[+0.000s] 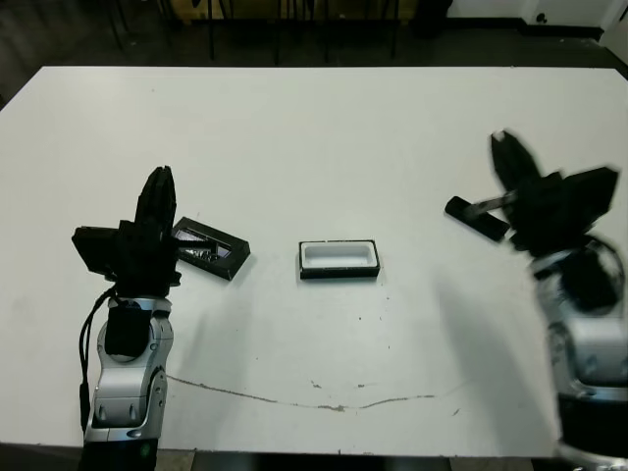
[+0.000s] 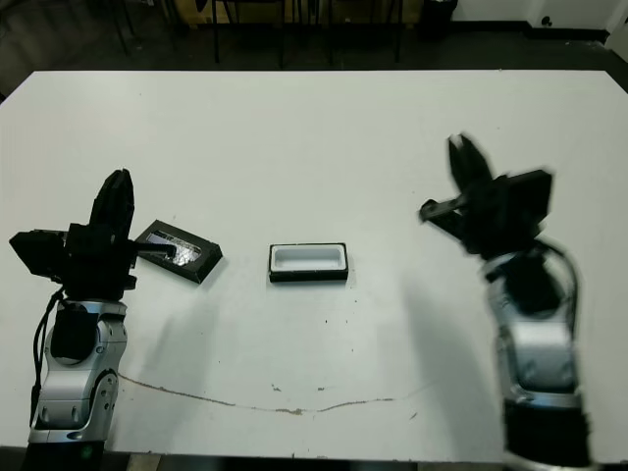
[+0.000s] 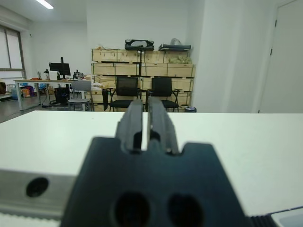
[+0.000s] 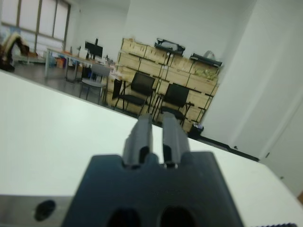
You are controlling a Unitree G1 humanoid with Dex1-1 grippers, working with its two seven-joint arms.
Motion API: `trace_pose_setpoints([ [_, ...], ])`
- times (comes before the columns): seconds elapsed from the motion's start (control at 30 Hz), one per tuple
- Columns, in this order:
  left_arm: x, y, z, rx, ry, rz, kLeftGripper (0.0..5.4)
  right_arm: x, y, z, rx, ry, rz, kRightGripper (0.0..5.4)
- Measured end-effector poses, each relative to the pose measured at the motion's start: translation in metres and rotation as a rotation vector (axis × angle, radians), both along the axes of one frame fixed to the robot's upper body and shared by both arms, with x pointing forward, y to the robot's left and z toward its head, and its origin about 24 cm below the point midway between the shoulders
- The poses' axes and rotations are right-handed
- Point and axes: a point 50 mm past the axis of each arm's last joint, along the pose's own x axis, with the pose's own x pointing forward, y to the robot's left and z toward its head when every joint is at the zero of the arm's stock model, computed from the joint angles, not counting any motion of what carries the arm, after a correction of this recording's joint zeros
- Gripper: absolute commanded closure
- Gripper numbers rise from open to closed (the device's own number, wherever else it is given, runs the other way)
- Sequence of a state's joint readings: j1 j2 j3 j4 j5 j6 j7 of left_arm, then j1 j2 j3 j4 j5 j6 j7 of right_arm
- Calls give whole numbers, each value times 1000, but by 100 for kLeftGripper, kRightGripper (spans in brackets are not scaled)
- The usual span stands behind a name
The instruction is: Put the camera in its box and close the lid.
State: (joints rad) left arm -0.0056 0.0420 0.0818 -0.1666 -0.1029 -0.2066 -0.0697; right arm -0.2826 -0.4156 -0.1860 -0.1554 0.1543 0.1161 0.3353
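Observation:
The box sits open at the table's middle, black walls around a white lining, with nothing in it. To its left, tilted, lies the glossy black lid, which touches or is overlapped by my left gripper. That gripper points upward with its fingers pressed together and nothing between them. On the right, the camera rests on the table as a narrow dark bar, partly hidden behind my right gripper. The right gripper is blurred and raised, and its fingers are shut and hold nothing.
A thin dark scratch line runs across the table near its front edge. Chair legs stand beyond the far edge. The wrist views show chairs and shelves of boxes across the room.

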Motion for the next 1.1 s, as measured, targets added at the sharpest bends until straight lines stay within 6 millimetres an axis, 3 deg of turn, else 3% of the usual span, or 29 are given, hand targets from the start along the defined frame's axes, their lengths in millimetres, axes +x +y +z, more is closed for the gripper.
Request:
trace_pose_setpoints([
  [0.17,0,0,0,-1,0,0,540,10,-25,18,-67,106,32,412],
  [0.43,0,0,0,-1,1,-2,540,31,-40,17,-140,245,173,275],
  [0.93,-1,1,-1,1,5,3,540,46,-59,-6,-137,415,313,13],
  [1.1,-2,1,-2,5,9,5,540,49,-62,-11,-83,475,315,1],
])
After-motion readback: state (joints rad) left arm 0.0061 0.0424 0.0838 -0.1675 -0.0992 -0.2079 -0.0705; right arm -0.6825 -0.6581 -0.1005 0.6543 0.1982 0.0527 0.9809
